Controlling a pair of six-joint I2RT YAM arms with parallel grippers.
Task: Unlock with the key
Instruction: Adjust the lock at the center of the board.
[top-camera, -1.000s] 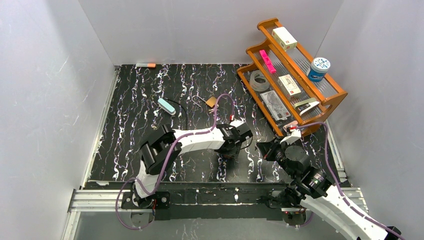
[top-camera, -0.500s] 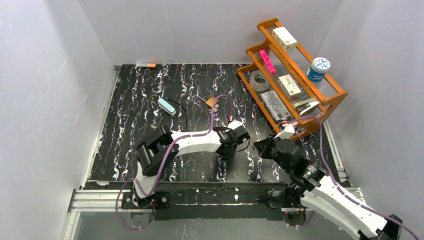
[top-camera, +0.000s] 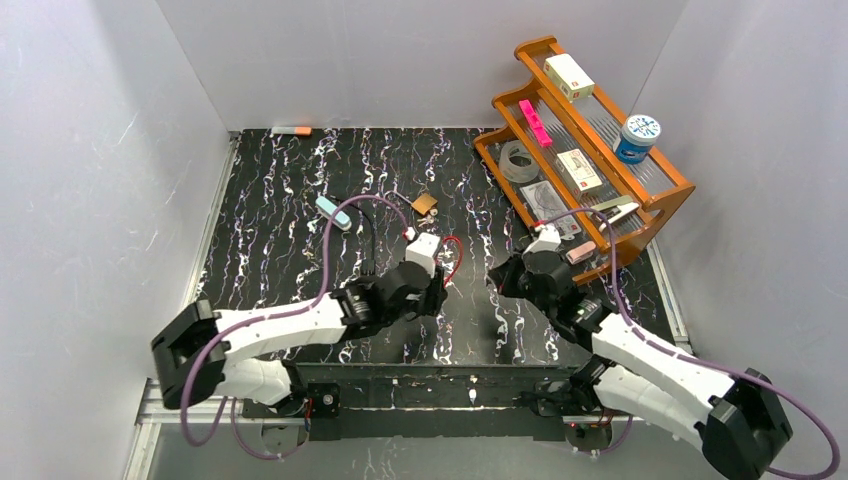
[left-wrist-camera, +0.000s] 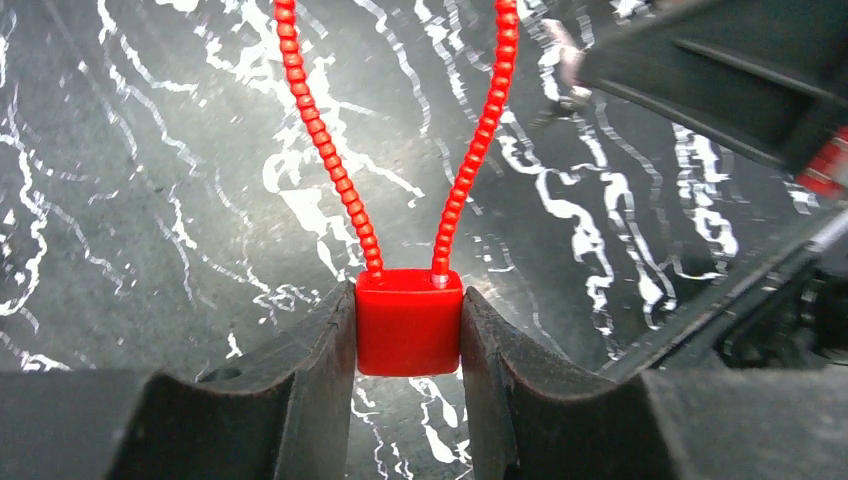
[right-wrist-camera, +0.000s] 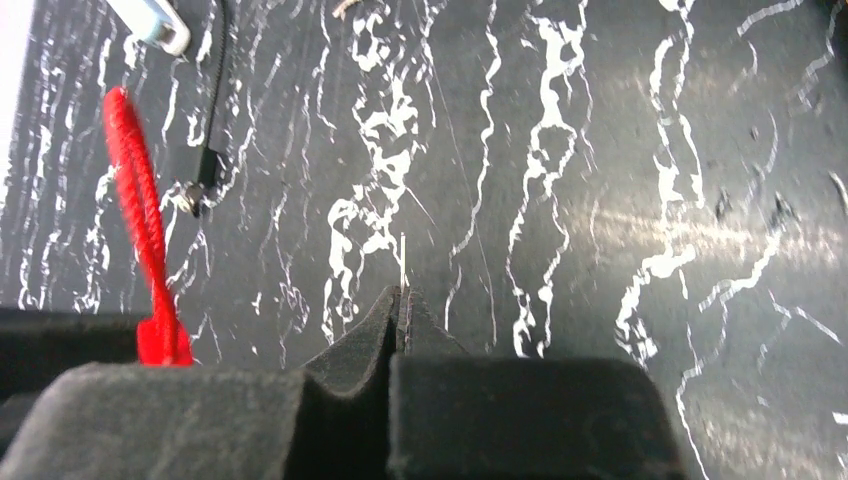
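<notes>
"What is on your far left?"

"The wall (top-camera: 100, 200), then lots of bare black table (top-camera: 270, 250). A little teal block (top-camera: 333, 212) lies near the back."

"What is your left gripper doing?"

"My left gripper (left-wrist-camera: 408, 300) pinches the red lock (left-wrist-camera: 408, 335) by its two sides. The lock's red cord loop (left-wrist-camera: 320, 130) sticks out in front."

"And the right one?"

"My right gripper (right-wrist-camera: 401, 300) is pressed tight on the key (right-wrist-camera: 403, 260). I see only its thin edge. It is near the lock, not touching. The wooden rack (top-camera: 660, 215) stands close on my right."
</notes>
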